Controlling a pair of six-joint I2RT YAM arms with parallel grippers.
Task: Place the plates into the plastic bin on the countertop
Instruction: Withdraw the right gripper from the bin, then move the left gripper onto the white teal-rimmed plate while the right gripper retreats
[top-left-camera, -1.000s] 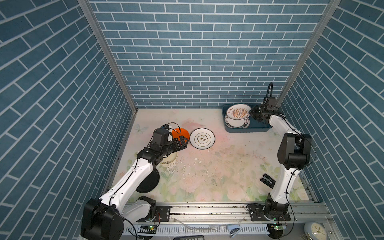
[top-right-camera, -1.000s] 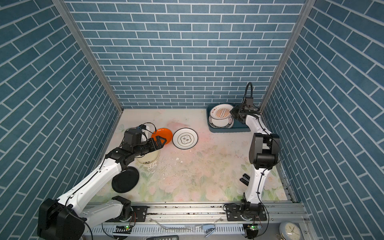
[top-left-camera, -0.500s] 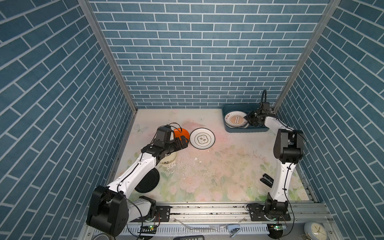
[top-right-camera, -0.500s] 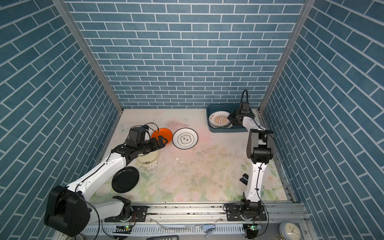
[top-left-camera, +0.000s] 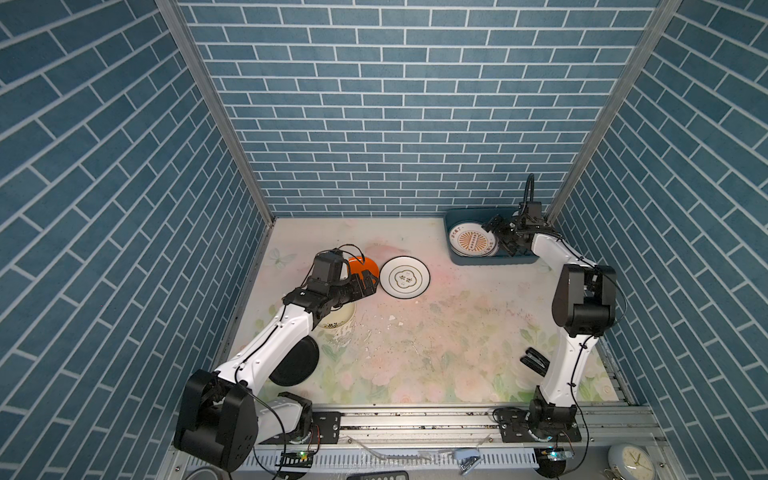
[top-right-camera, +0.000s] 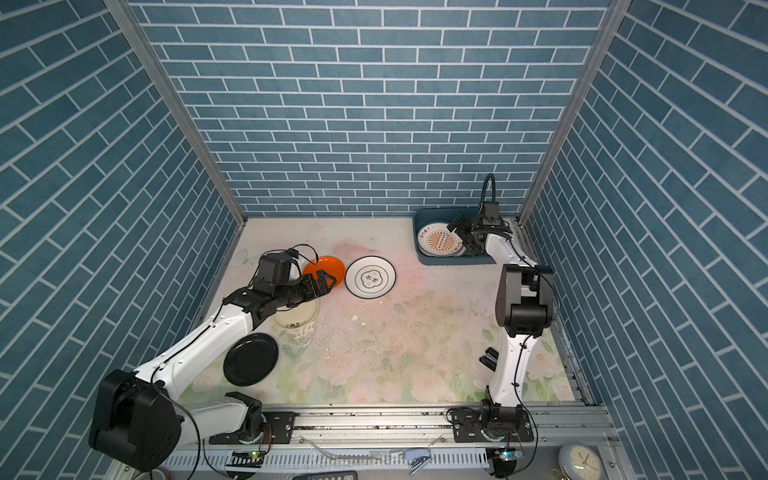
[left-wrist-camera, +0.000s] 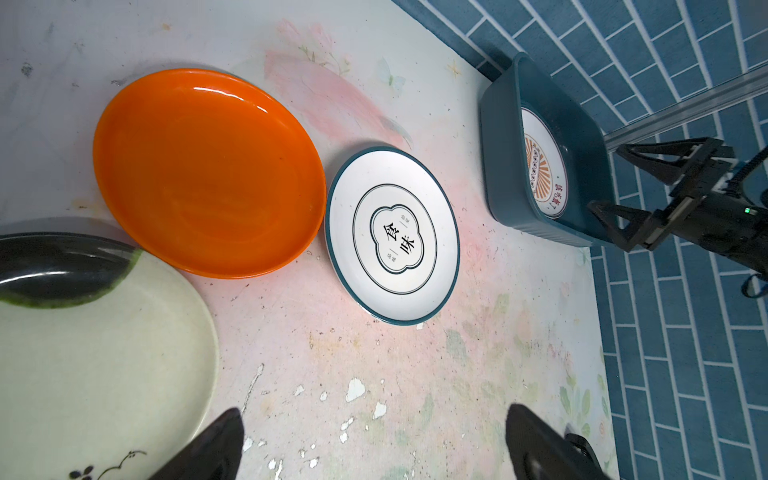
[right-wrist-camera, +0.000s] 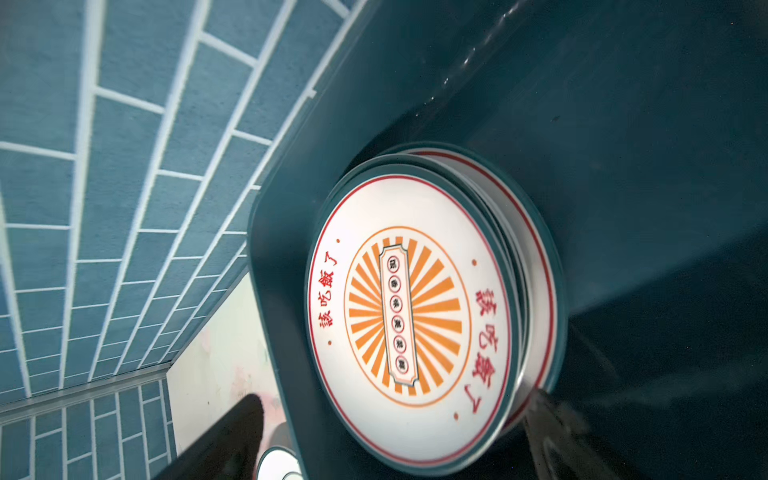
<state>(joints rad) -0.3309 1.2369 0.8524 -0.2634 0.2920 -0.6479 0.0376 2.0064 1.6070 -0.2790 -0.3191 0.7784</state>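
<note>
A: Status?

B: Partly done. There's a stack in the plastic bin (top-left-camera: 490, 261) at the bench's (top-left-camera: 436, 332) far right corner, sunburst plate (top-left-camera: 471, 240) on top; count underneath unclear. Four still out: orange plate (left-wrist-camera: 208, 174), teal-rimmed plate (left-wrist-camera: 392, 237), cream plate (left-wrist-camera: 104, 353), black plate (top-right-camera: 250, 359).

A: Hands?

B: Right hand (top-left-camera: 500, 237) is over the bin by the stack, fingers apart, holding nothing. Left hand (top-right-camera: 325, 281) is spread wide too, empty, near the orange plate. Prob. the next pick.

A: Any text?

B: Teal-rimmed plate reads 食味 in the centre. Sunburst plate has red 該吃飯了 on each side; the centre strip's chars are too small. No brands.
</note>
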